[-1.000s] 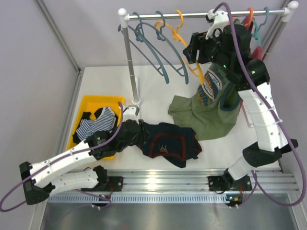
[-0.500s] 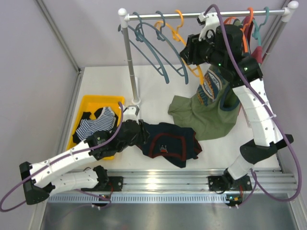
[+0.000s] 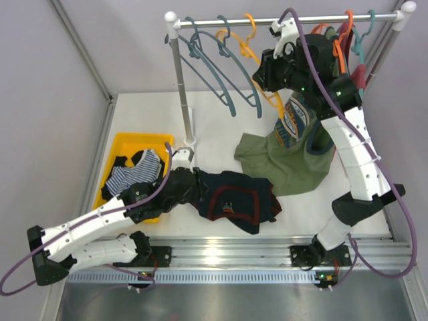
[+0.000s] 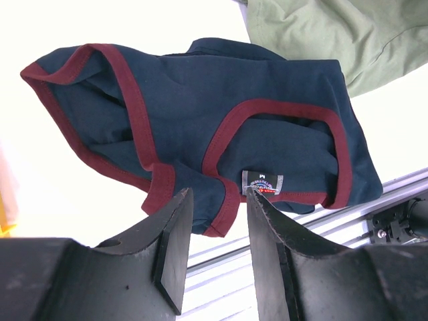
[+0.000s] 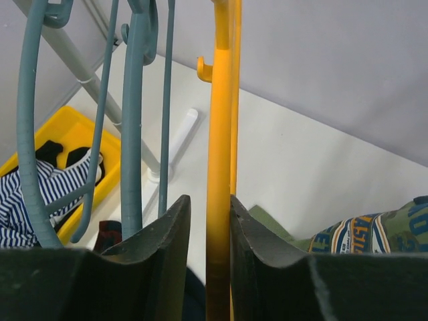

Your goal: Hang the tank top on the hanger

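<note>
Up at the clothes rail (image 3: 207, 23), the right gripper (image 5: 208, 200) has its jaws drawn narrow around the shaft of the yellow-orange hanger (image 5: 221, 120), which hangs just beside the blue-grey hangers (image 5: 132, 134); whether the jaws actually pinch it, I cannot tell. Down on the white table (image 3: 214, 127), the navy tank top (image 4: 267, 154) lies crumpled near the front edge, maroon trim showing, next to an olive-green top (image 3: 287, 167). The left gripper (image 4: 215, 200) sits at the tank top's left end, jaws half apart, with nothing between them.
</note>
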Robot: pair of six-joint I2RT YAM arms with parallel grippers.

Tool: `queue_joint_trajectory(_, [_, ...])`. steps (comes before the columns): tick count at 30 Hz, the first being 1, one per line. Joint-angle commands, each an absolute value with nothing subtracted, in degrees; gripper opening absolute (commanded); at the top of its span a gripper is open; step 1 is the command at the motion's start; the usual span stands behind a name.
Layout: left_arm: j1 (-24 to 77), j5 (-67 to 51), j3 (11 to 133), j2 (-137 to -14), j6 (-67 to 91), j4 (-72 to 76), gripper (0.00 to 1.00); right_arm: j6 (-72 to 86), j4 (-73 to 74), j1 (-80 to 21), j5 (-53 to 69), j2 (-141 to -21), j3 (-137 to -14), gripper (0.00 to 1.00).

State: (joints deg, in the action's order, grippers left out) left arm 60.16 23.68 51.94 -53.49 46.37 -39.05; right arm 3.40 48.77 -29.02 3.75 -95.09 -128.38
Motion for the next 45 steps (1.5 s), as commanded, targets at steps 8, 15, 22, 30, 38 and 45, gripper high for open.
queue_joint_trajectory(8, [60.4, 25.0, 52.7, -52.6, 46.4, -40.0, 0.43, 2.5, 49.6, -28.6, 2.9, -95.6, -132.4, 0.0])
queue_joint_trajectory(15, [60.4, 25.0, 52.6, -52.5, 46.5, -40.1, 0.42, 4.0, 46.8, -28.6, 0.6, -94.0, -131.9, 0.0])
queue_joint_trajectory(22, [60.4, 25.1, 52.1, -51.9, 46.6, -40.1, 0.42, 5.6, 41.5, -28.6, 0.2, -90.7, -128.7, 0.0])
queue_joint_trajectory(30, [60.4, 25.4, 51.7, -51.2, 46.6, -40.1, 0.42, 6.5, 39.1, -28.6, -3.2, -87.5, -125.7, 0.0])
queue_joint_trajectory(38, [60.3, 25.9, 51.6, -51.2, 46.5, -40.1, 0.43, 6.8, 38.5, -28.6, -3.6, -83.2, -120.1, 0.0])
queue_joint_trajectory(45, [60.4, 26.5, 51.2, -51.8, 46.9, -40.1, 0.43, 8.4, 40.5, -28.6, -6.1, -76.3, -113.6, 0.0])
